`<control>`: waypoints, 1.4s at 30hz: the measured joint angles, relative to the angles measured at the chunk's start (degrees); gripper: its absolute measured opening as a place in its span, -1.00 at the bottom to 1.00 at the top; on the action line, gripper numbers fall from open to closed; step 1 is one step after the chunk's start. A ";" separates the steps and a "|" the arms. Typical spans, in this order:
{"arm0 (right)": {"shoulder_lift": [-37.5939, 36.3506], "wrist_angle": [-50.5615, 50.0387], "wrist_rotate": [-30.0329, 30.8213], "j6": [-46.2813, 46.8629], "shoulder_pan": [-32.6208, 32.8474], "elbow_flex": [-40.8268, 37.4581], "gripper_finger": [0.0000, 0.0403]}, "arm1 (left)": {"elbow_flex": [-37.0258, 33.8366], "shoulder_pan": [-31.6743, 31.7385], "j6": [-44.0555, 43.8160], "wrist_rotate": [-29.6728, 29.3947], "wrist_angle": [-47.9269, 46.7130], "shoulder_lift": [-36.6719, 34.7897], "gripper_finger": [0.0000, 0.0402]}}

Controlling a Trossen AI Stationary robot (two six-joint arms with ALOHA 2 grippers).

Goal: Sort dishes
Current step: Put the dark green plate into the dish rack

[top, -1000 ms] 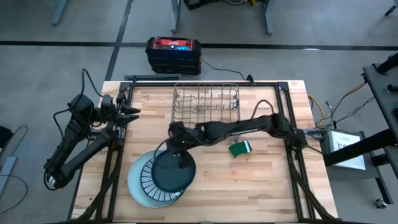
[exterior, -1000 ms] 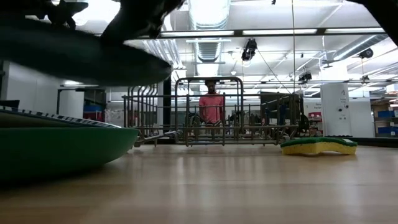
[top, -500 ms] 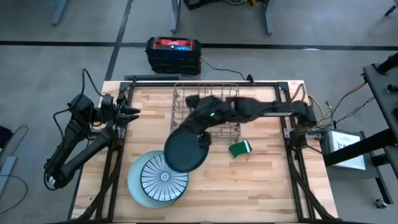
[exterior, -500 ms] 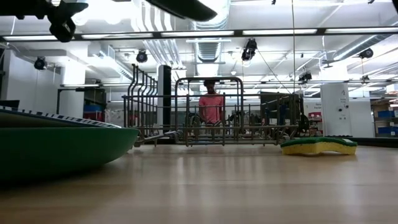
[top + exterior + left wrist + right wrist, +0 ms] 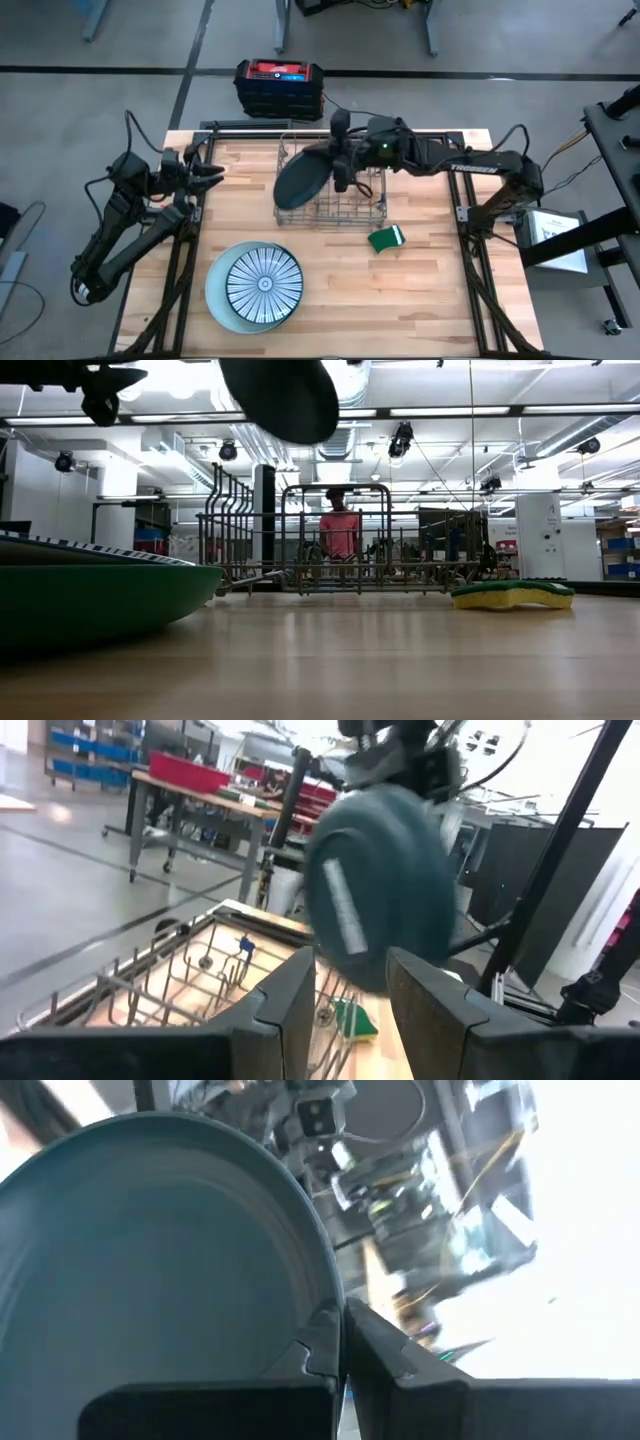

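Observation:
My right gripper (image 5: 338,172) is shut on the dark teal plate (image 5: 303,178), held in the air over the grey wire rack (image 5: 332,185) at the table's far middle. The plate also shows in the left wrist view (image 5: 378,905) and at the top of the low view (image 5: 281,396). A large pale blue-white plate (image 5: 222,300) rests flat on the table at the near left with a striped plate (image 5: 262,283) lying in it. My left gripper (image 5: 212,173) is open and empty at the far left. My right gripper pinches the teal plate's rim (image 5: 333,1302) between its two fingers (image 5: 316,1346), one on each face. The fingers point nearly level in from the table's right side. The plate hangs tilted, nearly on edge, below the fingers, clear above the rack.
A green and yellow sponge (image 5: 386,238) lies on the table to the right of the rack's near corner. In the low view a green plate (image 5: 90,605) stands close at the left. A person (image 5: 341,532) stands beyond the table's far edge.
My right gripper has gone up and toward the table's far edge, from over the plate stack to over the wire rack. The teal plate has gone with it, lifted clear, and has tipped from flat to nearly on edge.

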 joint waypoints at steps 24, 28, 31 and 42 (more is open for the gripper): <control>0.16 14.23 -8.51 -33.81 -11.82 -15.49 -1.00 | 0.00 0.00 0.72 -0.04 2.03 -0.04 -0.42; 0.16 14.26 -10.05 -34.27 -12.83 -16.05 -1.00 | 0.00 0.00 0.74 -0.07 2.01 -0.04 -0.42; 0.17 12.91 -10.67 -35.71 -12.85 -16.16 -1.00 | 0.00 0.00 0.75 -0.07 1.79 -0.04 -0.42; 0.70 11.32 -10.56 -41.59 -12.78 -18.47 -1.00 | 0.00 0.00 1.22 -0.11 1.18 -0.04 -0.42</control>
